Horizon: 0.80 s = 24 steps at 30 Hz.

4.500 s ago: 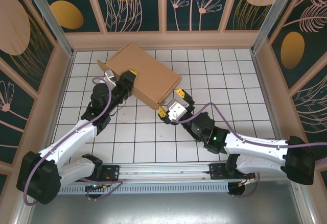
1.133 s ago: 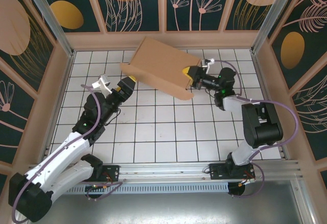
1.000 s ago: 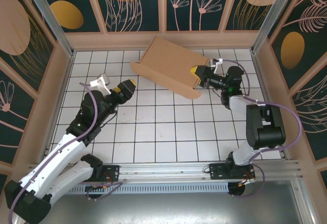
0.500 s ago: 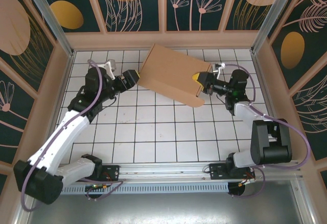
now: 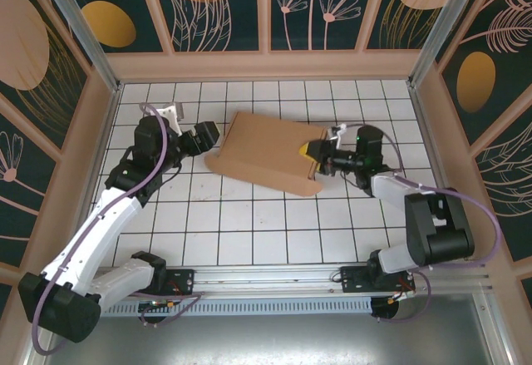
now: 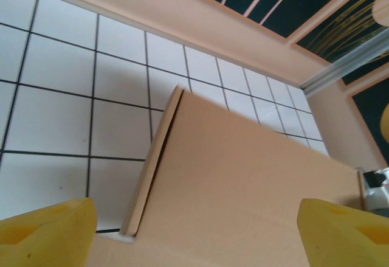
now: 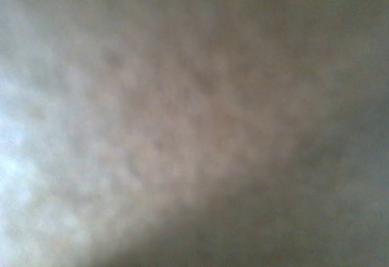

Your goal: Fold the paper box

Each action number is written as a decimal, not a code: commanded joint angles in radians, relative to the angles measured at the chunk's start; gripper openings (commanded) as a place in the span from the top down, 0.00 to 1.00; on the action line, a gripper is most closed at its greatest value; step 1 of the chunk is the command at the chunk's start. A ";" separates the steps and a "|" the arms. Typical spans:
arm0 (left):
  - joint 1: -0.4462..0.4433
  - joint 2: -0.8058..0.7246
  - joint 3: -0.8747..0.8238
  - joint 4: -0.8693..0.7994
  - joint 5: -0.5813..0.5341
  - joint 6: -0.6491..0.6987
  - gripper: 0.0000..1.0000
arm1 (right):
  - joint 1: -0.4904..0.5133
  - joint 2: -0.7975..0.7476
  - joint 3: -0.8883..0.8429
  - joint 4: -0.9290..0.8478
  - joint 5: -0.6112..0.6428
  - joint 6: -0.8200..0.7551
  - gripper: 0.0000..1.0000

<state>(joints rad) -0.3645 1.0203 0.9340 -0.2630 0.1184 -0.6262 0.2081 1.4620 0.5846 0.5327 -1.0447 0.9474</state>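
The paper box (image 5: 264, 150) is a plain brown cardboard piece held tilted above the white grid table, with a rounded flap at its near right corner. My right gripper (image 5: 319, 156) sits at its right end, one yellow finger over the top face, shut on the cardboard. In the right wrist view the box's surface (image 7: 182, 127) is a blur pressed close to the lens. My left gripper (image 5: 207, 135) is at the box's left edge, jaws wide open. In the left wrist view the left gripper (image 6: 194, 227) straddles the box's top face (image 6: 243, 176); a folded side edge (image 6: 152, 163) stands up at left.
Beige walls (image 5: 266, 66) close in the tiled table (image 5: 249, 232) at the back and on both sides. A metal rail (image 5: 266, 278) runs along the near edge by the arm bases. Open tiles lie in front of the box.
The right gripper has carried the box from the back right towards the middle and lowered it flatter. The left gripper has turned at the box's left edge.
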 commanded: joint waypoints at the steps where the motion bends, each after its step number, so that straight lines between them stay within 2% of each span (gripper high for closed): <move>1: 0.003 -0.021 -0.016 0.022 -0.041 0.058 0.16 | 0.018 0.061 -0.085 0.229 0.002 0.117 0.63; 4: -0.020 -0.036 -0.020 0.023 -0.007 0.149 0.20 | 0.015 0.080 -0.145 0.436 0.022 0.283 0.64; 9: -0.295 -0.038 -0.041 0.036 -0.145 0.500 0.19 | 0.018 0.095 -0.174 0.695 0.031 0.522 0.65; 11: -0.411 -0.034 -0.068 0.051 -0.247 0.689 0.16 | 0.017 0.082 -0.170 0.712 0.028 0.554 0.65; 13: -0.469 -0.034 -0.093 0.072 -0.274 0.861 0.15 | 0.017 0.061 -0.168 0.697 0.021 0.556 0.65; 19: -0.600 -0.002 -0.106 0.047 -0.265 1.285 0.11 | 0.018 0.010 -0.180 0.697 -0.018 0.571 0.65; 22: -0.659 0.044 -0.149 0.018 -0.370 1.516 0.09 | 0.017 -0.012 -0.188 0.702 -0.029 0.576 0.64; 24: -0.661 0.071 -0.159 0.038 -0.419 1.582 0.09 | 0.014 -0.024 -0.194 0.715 -0.034 0.588 0.64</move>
<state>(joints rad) -1.0214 1.0573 0.8032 -0.2203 -0.1940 0.6949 0.2241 1.4734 0.4046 1.1709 -1.0466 1.5078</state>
